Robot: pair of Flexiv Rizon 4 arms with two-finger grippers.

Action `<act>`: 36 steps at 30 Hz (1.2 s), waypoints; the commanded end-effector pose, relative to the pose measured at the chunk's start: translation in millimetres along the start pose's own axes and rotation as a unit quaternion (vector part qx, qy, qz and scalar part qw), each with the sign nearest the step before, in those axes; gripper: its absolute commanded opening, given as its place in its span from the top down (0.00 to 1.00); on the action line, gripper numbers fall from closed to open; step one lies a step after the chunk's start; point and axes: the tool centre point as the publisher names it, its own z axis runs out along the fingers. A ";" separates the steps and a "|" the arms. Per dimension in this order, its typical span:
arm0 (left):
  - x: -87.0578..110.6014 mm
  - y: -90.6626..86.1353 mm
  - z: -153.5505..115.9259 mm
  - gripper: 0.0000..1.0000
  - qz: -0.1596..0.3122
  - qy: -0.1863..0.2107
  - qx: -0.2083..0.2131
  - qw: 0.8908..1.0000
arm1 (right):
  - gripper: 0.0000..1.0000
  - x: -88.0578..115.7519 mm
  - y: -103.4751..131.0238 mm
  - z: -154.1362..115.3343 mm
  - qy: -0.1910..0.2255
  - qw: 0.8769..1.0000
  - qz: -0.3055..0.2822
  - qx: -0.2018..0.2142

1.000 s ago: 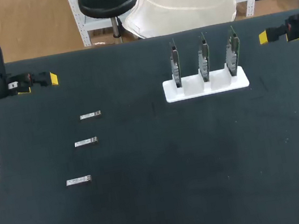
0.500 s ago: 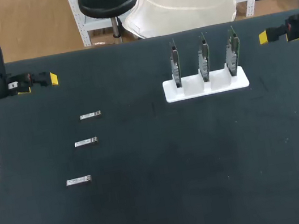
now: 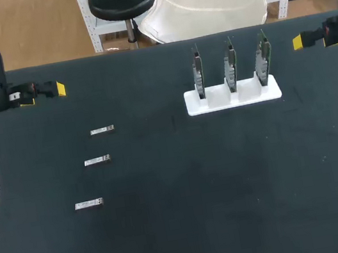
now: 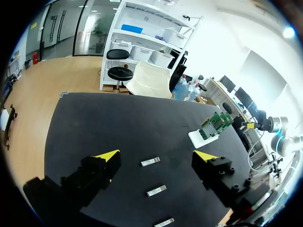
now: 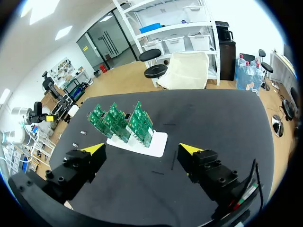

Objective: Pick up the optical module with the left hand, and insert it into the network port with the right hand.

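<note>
Your left gripper (image 3: 46, 90) sits at the far left edge of the black tabletop (image 3: 231, 187), its two yellow-tipped fingers (image 4: 106, 155) spread wide apart and holding nothing. In the left wrist view this gripper (image 4: 156, 156) looks out over three optical modules lying flat on the tabletop, well apart from its fingers. The nearest optical module (image 3: 102, 130) lies ahead of it, in line with the gap between the fingers (image 4: 150, 162). The middle optical module (image 3: 97, 160) lies further along the same row, and the last optical module (image 3: 88, 204) is farthest from the gripper. The three lie roughly parallel, separated from each other.

Your right gripper (image 3: 301, 41) sits at the far right edge of the tabletop, also open, fingers wide. Ahead of it in the right wrist view (image 5: 142, 149) stands the white holder (image 3: 233, 97), carrying three green circuit boards (image 5: 116, 120) upright side by side. The holder is well apart from this gripper. The network ports on the boards are too small for you to make out.
</note>
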 end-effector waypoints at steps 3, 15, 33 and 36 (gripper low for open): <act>0.0 0.0 0.0 1.00 0.000 0.000 0.000 1.000 | 0.00 0.0 0.0 0.0 0.000 1.000 0.000 0.000; 0.0 0.0 0.0 1.00 0.000 0.000 0.000 1.000 | 0.00 0.0 0.0 0.0 0.000 1.000 0.000 0.000; -0.2 2.0 0.4 0.00 0.024 0.004 -0.016 1.000 | 0.00 0.0 0.0 0.0 0.000 1.000 0.000 0.000; -1.3 3.2 -1.7 0.00 0.077 0.011 -0.036 0.996 | 0.00 0.0 0.0 0.0 0.000 1.000 0.000 0.000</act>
